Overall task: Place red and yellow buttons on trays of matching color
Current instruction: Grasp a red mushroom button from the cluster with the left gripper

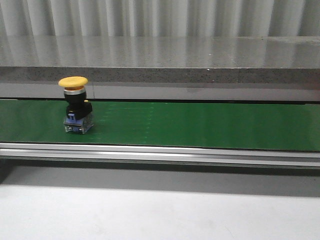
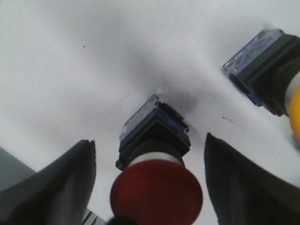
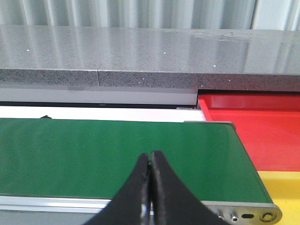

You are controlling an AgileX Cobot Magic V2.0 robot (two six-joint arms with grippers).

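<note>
Front view: I'm seeing a yellow button point(image 1: 76, 107) standing upright on the green belt point(image 1: 200, 125), at nine o'clock. Left wrist: my left tool point(image 2: 150, 183) is hanging open around a red button point(image 2: 155, 178) on the white counter point(image 2: 93, 70). Right wrist: my right tool point(image 3: 150, 187) is sitting closed over the belt, with the red tray point(image 3: 253, 126) at three o'clock.

A green conveyor belt point(image 1: 200, 125) (metal-edged) runs below a grey ledge point(image 1: 175, 60).
</note>
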